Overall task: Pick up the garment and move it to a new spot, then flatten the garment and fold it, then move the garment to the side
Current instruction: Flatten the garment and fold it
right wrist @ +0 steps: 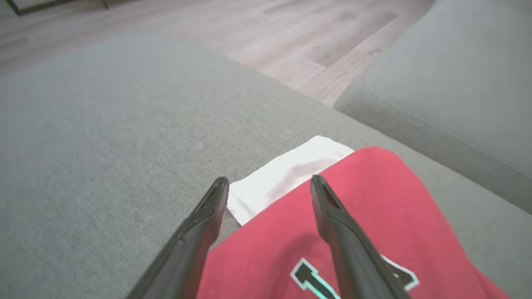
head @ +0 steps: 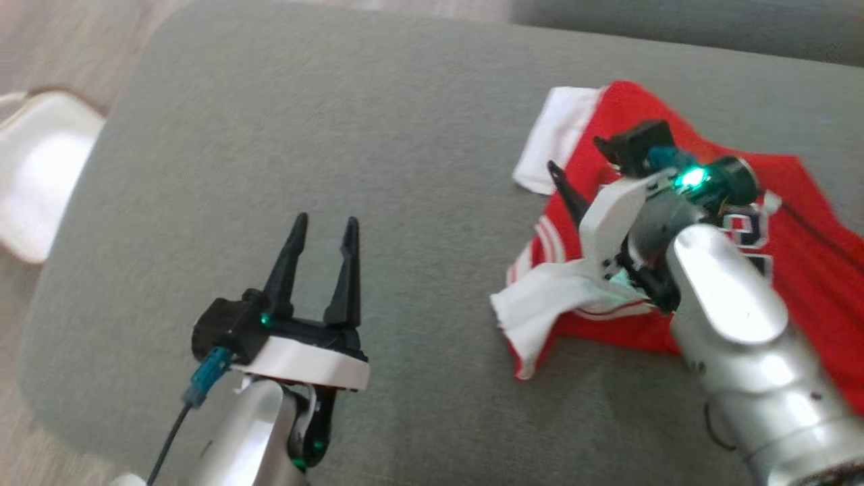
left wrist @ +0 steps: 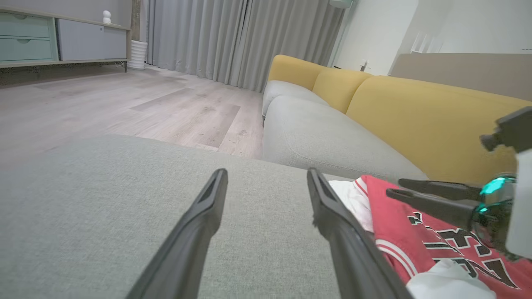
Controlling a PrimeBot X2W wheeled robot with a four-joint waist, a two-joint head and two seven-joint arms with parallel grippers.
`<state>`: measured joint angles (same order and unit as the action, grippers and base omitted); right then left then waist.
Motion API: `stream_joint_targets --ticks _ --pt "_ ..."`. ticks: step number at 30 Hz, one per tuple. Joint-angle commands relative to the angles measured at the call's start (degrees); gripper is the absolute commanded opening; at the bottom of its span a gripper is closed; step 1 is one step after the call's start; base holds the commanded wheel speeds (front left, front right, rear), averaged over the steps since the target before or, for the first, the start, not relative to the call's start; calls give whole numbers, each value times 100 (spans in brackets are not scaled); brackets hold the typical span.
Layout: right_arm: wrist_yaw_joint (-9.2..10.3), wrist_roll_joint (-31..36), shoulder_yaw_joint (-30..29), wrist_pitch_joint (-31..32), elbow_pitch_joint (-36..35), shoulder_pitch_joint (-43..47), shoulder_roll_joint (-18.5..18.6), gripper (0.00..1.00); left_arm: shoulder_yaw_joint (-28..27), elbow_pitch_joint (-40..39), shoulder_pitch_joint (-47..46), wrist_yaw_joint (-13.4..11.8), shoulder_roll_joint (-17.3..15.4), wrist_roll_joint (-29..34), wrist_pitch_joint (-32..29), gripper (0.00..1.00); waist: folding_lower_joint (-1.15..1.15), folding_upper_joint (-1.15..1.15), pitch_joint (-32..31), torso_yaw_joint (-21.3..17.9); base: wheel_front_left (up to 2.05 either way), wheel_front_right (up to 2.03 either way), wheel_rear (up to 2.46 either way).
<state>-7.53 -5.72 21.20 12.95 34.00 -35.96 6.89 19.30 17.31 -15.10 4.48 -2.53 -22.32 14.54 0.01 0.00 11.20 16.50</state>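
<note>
Head view places the garment [head: 820, 283], a red jersey with white sleeves and dark lettering, on the right side of the frame, lying rumpled on a grey ottoman [head: 351, 121]. A flat sleeve [head: 563, 131] points toward the upper middle; a bunched sleeve [head: 540, 304] sits at the lower left edge of the cloth. The right gripper [right wrist: 269, 180] hangs over the jersey with its fingers apart and nothing between them. In the right wrist view its tips frame the seam where the flat sleeve meets the red body. Whether the tips touch the fabric I cannot tell. The left gripper [head: 326, 223], at the lower left, also stands apart and empty over bare upholstery, well apart from the garment.

By my reading the first step is in hand: the pickup, with no grasp made yet. The next move calls for the right gripper to come down onto the shoulder, pinch a fold of cloth and lift. Bare upholstery on the left of the frame offers a new spot. Loose fabric may slip if too little is pinched.
</note>
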Motion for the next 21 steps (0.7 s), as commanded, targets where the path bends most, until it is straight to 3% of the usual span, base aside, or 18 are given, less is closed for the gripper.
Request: stream_joint_targets --ticks 1,9,16,17,18,19,21 --pt "4 -99 181 123 12 -304 37 100 -73 -149 -239 -36 -35 -63 46 100 -1 0 262 411 0 0 0" --pt "4 -631 1120 812 1341 -1218 543 100 320 -186 -396 -187 -35 -393 46 100 -1 0 436 982 0 0 0" --pt "4 -1186 1503 1378 2148 -1575 734 100 520 -257 -502 -302 -35 -557 46 100 -1 0 529 1207 0 0 0" --pt "4 -1288 1530 1438 2216 -1601 736 95 533 -266 -510 -315 -35 -573 46 100 -1 0 541 1223 0 0 0" --pt "4 -1380 1568 1481 2264 -1622 737 26 544 -272 -514 -327 -35 -586 46 100 -1 0 550 1234 0 0 0" --pt "4 -1469 1609 1494 2288 -1641 735 0 551 -278 -514 -337 -35 -595 46 100 -1 0 561 1242 0 0 0" --pt "4 -1646 1652 1410 2283 -1698 722 0 555 -285 -507 -349 -35 -608 46 100 -1 0 579 1249 0 0 0"
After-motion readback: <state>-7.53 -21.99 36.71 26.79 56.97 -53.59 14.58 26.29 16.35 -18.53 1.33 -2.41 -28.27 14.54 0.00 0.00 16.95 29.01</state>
